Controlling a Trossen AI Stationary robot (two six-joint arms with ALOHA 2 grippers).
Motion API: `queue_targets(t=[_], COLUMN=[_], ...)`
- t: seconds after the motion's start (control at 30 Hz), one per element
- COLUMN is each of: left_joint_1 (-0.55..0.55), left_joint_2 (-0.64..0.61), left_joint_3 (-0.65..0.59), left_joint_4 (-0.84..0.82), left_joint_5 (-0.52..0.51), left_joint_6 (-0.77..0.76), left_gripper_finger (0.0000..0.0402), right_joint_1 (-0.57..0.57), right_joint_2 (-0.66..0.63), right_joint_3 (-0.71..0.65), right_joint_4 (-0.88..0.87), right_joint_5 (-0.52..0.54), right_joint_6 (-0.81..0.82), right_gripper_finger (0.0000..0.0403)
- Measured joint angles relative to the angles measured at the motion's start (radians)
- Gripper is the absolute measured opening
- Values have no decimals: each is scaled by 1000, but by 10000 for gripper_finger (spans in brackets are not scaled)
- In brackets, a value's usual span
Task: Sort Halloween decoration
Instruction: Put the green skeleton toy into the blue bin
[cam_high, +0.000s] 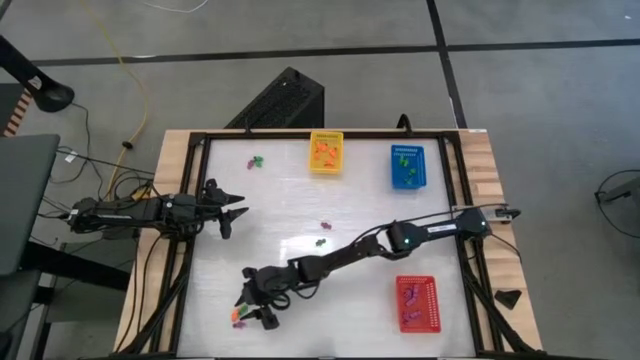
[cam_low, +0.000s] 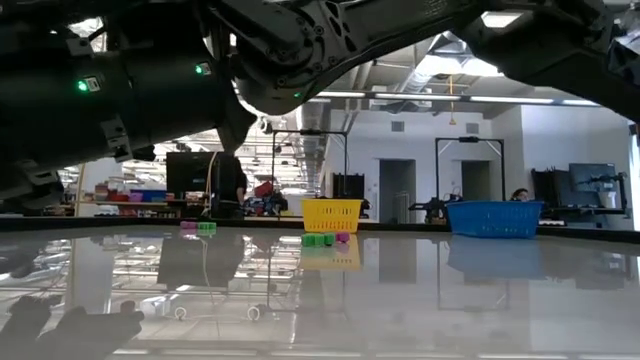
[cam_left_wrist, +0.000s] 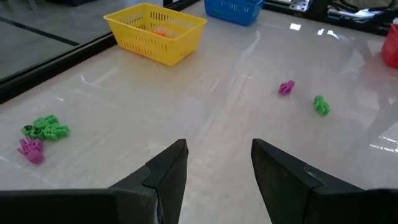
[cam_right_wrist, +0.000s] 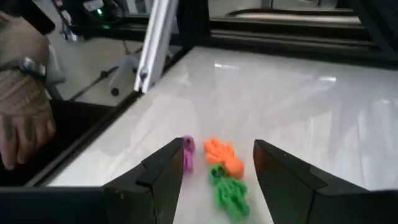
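Right wrist view, three trinkets (cam_right_wrist: 219, 167), perhaps more hidden, open right pincer (cam_right_wrist: 217, 180).

Bright, even overhead lighting; glossy white tabletop (cam_high: 330, 200) throws glare in every view.

High view: broad soft sheen mid-table, faint shadows under both arms, floor around evenly lit. Low view: ceiling light strips (cam_low: 500, 18) blown out, tabletop acts like a mirror and doubles the yellow basket (cam_low: 331, 214) and blue basket (cam_low: 494, 219); arm parts close to the lens are dark, blurred silhouettes. Left wrist view: streaky highlights on the table, own fingers (cam_left_wrist: 168, 174) soft, green trinkets (cam_left_wrist: 45, 127) sharp enough. Right wrist view: white hotspots on the far table, orange trinket (cam_right_wrist: 224, 154) and green one (cam_right_wrist: 229, 193) slightly blurred, a person's hand (cam_right_wrist: 23, 118) at frame edge soft.
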Motion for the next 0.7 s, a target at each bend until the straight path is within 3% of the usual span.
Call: queue_targets(t=[0.7], left_joint_1=[0], left_joint_2=[0], left_joint_3=[0], left_joint_4=[-1], left_joint_5=[0], left_joint_6=[0], left_gripper_finger=[169], right_joint_1=[-2], right_joint_2=[1], right_joint_3=[-13], right_joint_4=[-106], right_joint_5=[40], right_joint_6=[-66], right_gripper_finger=[210])
